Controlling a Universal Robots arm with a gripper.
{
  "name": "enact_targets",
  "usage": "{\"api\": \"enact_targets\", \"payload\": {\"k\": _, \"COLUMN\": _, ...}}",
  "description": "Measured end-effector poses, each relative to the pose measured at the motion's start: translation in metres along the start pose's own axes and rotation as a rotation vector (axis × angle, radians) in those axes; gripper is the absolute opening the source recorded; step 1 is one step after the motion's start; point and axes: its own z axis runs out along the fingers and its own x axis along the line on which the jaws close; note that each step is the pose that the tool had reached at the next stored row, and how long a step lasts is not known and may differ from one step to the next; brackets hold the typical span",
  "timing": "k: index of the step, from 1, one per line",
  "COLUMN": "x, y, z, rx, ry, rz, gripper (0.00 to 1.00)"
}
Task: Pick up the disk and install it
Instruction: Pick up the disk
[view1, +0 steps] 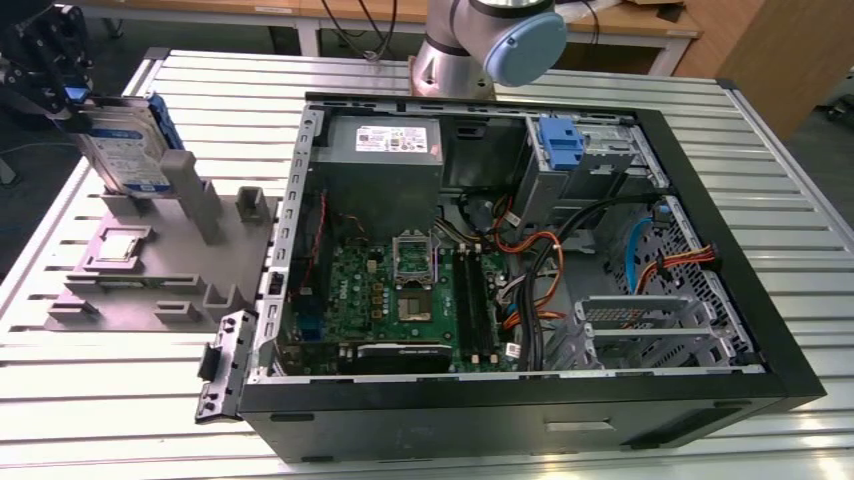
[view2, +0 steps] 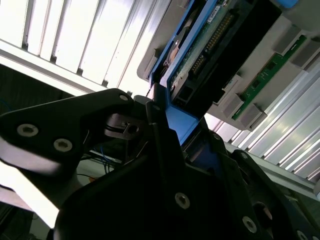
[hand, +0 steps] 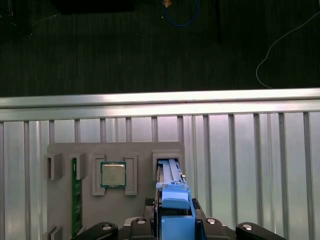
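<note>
The gripper (view1: 67, 102) was clamped on the upper edge of the disk (view1: 123, 150), gripping its blue frame from both sides. The disk stood upright over a slot in the grey holder (view1: 174, 272) on the slatted worktop (view1: 107, 400). The open computer case (view1: 534, 422) lay to the exterior view's right of the holder.

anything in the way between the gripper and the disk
Nothing visible does. The gripper sits at the top edge of the disk, fingers closed against its blue frame. The disk stands upright in the grey holder.
</note>
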Motion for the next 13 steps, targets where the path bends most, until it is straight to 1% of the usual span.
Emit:
{"api": "enact_targets", "payload": {"k": 8, "x": 0.0000, "y": 0.0000, "z": -0.0007, "rx": 0.0000, "ry": 0.0001, "rz": 0.000, "gripper": 0.36}}
{"api": "enact_targets", "payload": {"k": 13, "x": -0.0001, "y": 0.0000, "z": -0.0026, "rx": -0.0002, "ry": -0.0002, "rz": 0.000, "gripper": 0.36}}
